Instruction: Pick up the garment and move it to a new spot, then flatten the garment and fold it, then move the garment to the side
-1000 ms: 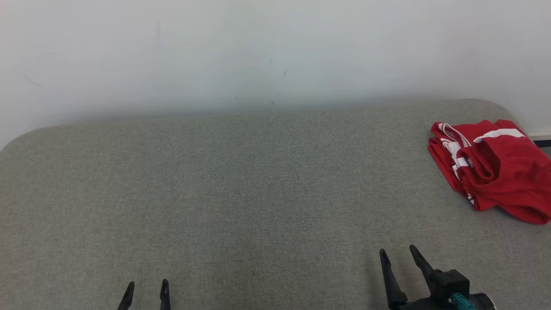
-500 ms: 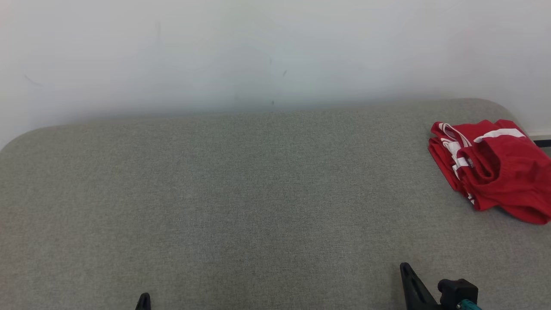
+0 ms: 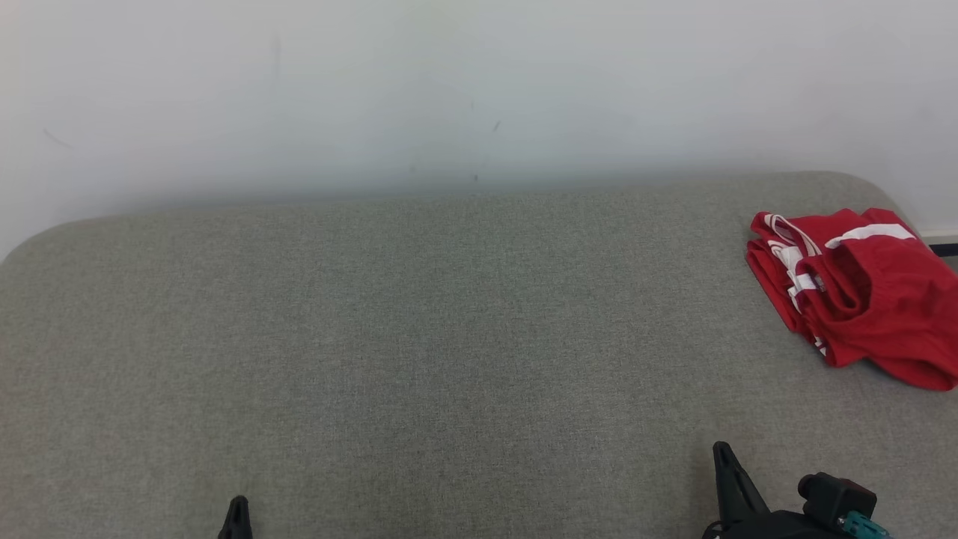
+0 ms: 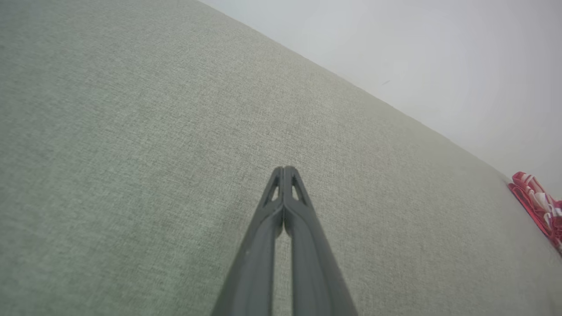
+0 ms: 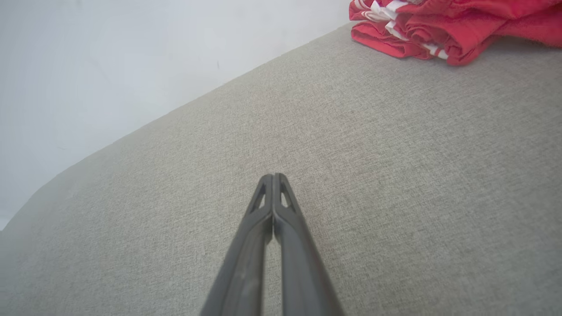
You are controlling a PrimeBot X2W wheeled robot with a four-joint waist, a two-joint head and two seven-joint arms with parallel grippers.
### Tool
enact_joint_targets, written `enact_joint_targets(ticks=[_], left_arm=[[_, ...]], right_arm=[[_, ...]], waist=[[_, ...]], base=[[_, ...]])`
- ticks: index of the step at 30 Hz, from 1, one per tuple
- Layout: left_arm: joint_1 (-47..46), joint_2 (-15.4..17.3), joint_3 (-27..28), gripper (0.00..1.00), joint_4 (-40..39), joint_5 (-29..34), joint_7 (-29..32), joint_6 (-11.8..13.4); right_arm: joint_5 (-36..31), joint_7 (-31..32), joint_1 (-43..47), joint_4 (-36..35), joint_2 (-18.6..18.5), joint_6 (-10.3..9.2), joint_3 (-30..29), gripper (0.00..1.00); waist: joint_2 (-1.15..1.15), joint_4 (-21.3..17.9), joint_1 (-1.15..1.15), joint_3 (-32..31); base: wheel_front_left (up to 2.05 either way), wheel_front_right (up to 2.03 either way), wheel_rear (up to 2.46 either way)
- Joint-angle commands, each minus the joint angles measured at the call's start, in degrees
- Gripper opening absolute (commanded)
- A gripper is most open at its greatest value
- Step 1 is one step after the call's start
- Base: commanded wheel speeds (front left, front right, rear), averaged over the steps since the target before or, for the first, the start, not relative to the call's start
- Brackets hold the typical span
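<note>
The garment is red with white stripes and lies bunched at the far right of the grey padded surface; it also shows at the top right of the right wrist view and at the right edge of the left wrist view. My left gripper is at the lower left, shut and empty, its fingers pressed together. My right gripper is at the lower right, well short of the garment, also shut with nothing in it.
A plain white wall rises behind the grey surface. The surface has rounded far corners, and the garment lies close to its right edge. A dark strip shows past that edge.
Both grippers were open a second ago and are now shut. Both drew back toward the bottom edge of the head view, then crept up a little. The garment has not moved.
</note>
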Motion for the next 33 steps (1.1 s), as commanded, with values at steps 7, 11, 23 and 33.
enact_joint_targets(ticks=[7,11,23,33], left_arm=[[-2.33,0.17,0.69,0.00,-1.73,-8.15,1.81,-0.22],[-2.71,0.17,0.94,0.00,-2.06,-11.54,2.70,-0.31],[-3.84,0.19,1.68,0.00,-2.99,-21.62,5.31,-0.51],[-4.57,0.21,2.15,0.00,-3.54,-27.81,6.98,-0.69]], right_arm=[[8.84,1.88,-1.35,-2.43,-0.01,-0.03,-0.71,0.00],[12.60,2.77,-1.47,-3.11,-0.01,-0.03,-1.00,0.00],[23.74,5.34,-1.73,-5.04,-0.01,-0.05,-1.87,0.00],[30.65,6.93,-1.93,-6.17,-0.02,-0.06,-2.43,0.00]], waist=[[0.00,0.07,0.00,0.01],[0.00,0.10,0.00,0.01],[0.00,0.21,0.00,0.03],[0.00,0.29,0.00,0.04]], base=[[0.00,0.00,0.00],[0.00,0.00,0.00],[0.00,0.00,0.00],[0.00,0.00,0.00]])
